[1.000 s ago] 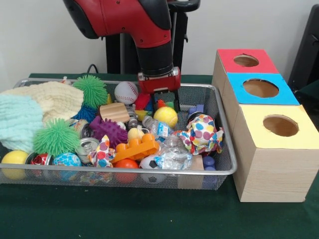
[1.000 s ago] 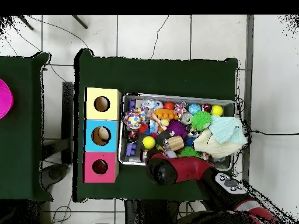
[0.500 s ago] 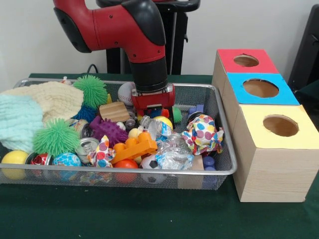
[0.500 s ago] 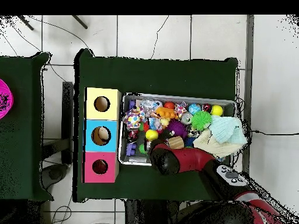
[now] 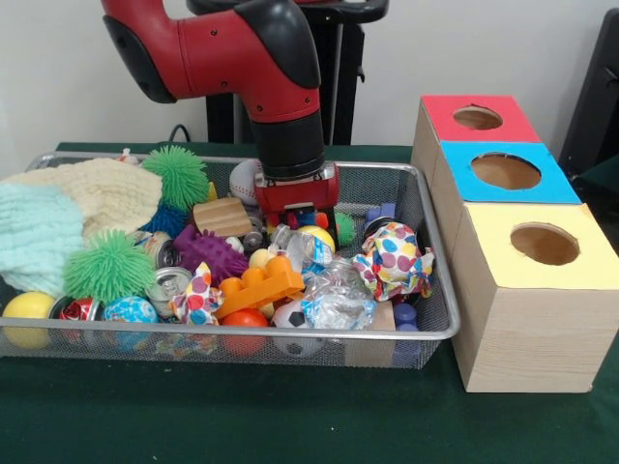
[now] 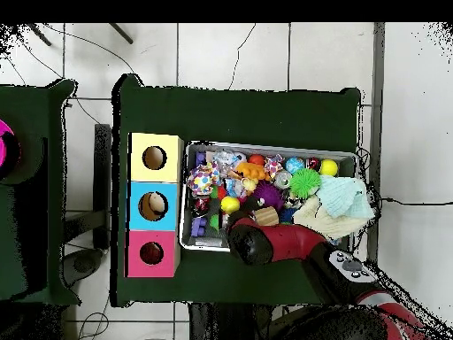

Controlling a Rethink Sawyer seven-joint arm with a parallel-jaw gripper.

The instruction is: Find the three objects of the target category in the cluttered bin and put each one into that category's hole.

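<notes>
The wire mesh bin (image 5: 290, 335) is full of mixed clutter; it also shows in the overhead view (image 6: 265, 147). My gripper (image 5: 299, 218) is lowered into the bin's middle rear, between the baseball (image 5: 242, 174) and a smooth yellow ball (image 5: 321, 234). Its tips are sunk among the clutter. In the overhead view the arm (image 6: 265, 243) hides it. A small pale yellow rounded thing (image 5: 260, 258) lies just in front of it; I cannot tell whether it is a plush toy. No plush toy shows plainly. The red-topped box's hole (image 5: 477, 118) shows light wood inside, but looks dark in the overhead view (image 6: 151, 253).
Blue-topped (image 5: 505, 171) and yellow-topped (image 5: 545, 244) boxes stand in a row with the red one, right of the bin. In the bin are green spiky balls (image 5: 109, 266), knitted cloths (image 5: 39, 227), an orange brick (image 5: 261, 288), a purple spiky toy (image 5: 208, 249), and spotted crumpled paper (image 5: 392, 259).
Since a second ago the arm has swung left and lowered the gripper deeper into the bin, nearer the camera. In the last half second it has hardly moved.
</notes>
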